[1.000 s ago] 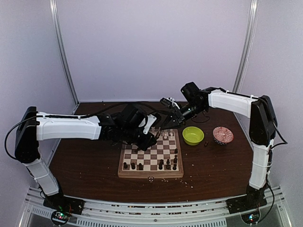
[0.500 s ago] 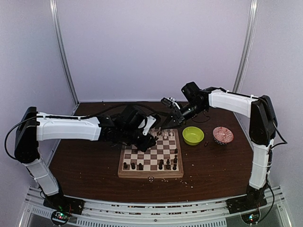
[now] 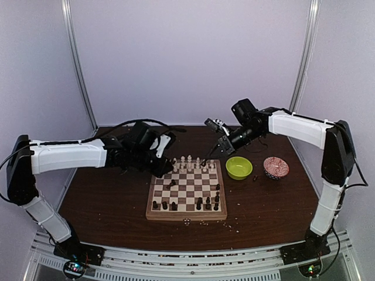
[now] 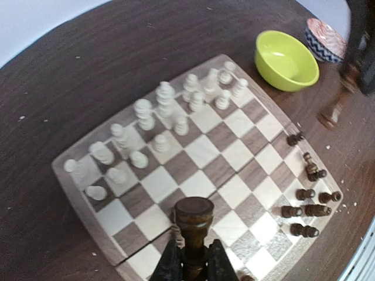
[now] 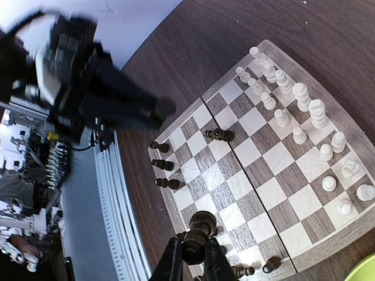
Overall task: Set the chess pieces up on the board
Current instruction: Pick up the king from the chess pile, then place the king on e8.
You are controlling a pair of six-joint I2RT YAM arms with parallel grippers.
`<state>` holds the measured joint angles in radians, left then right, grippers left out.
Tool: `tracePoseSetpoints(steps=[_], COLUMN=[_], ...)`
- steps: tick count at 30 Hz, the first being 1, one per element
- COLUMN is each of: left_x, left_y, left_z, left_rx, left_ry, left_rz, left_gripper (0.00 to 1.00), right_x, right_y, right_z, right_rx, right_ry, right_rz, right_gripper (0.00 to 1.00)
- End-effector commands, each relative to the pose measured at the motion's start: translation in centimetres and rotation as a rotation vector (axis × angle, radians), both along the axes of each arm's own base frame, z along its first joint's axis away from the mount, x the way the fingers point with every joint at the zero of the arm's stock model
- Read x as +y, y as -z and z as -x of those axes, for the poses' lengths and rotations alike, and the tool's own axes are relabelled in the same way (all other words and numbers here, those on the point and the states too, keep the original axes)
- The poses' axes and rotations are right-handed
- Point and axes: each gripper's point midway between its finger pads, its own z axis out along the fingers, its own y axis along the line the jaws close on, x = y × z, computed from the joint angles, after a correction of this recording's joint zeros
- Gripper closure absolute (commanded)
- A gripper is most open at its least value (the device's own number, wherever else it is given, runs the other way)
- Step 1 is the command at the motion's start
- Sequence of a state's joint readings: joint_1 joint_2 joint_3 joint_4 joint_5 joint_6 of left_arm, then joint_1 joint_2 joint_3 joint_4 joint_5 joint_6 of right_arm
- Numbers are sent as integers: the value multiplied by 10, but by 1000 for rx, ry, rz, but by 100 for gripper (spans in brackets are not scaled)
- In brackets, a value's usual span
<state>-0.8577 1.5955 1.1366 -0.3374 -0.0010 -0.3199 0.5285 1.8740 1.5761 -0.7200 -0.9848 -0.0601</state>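
Note:
The board lies mid-table, with cream chess pieces along its far rows and dark ones along the near row. One dark piece sits alone on the left half. My left gripper hovers over the board's far left corner, shut on a dark brown piece between its fingers. Beyond the far right corner hangs my right gripper, shut on another dark piece. From that wrist the board lies below, dark pieces at its edge.
A lime-green bowl and a red patterned bowl stand right of the board. Pale crumbs lie on the brown table by the board's near edge. The left arm shows blurred in the right wrist view.
My left arm has drawn back to the left off the board's far rows, uncovering the cream pieces. The right gripper has moved slightly up and right with its piece.

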Motion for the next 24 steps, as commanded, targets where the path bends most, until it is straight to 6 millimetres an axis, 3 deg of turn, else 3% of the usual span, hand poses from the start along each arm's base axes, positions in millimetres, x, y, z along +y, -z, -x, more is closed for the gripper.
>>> tracePoseSetpoints(steps=[1, 7, 14, 24], left_x=[24, 42, 50, 58], left_y=[-27, -47, -58, -61], left_z=[-27, -44, -44, -39], left_rx=[-49, -107, -133, -151], left_ry=[-84, -152, -170, -183], left_rz=[64, 107, 124, 133], left_gripper=[98, 98, 98, 98], right_x=[9, 35, 66, 84], right_y=[-4, 16, 47, 77], right_z=[24, 62, 95, 100], right_rx=[-204, -371, -503, -561], right_ry=[-76, -202, -348, -389], right_rz=[58, 171, 269, 347], right_gripper=[87, 87, 87, 87])
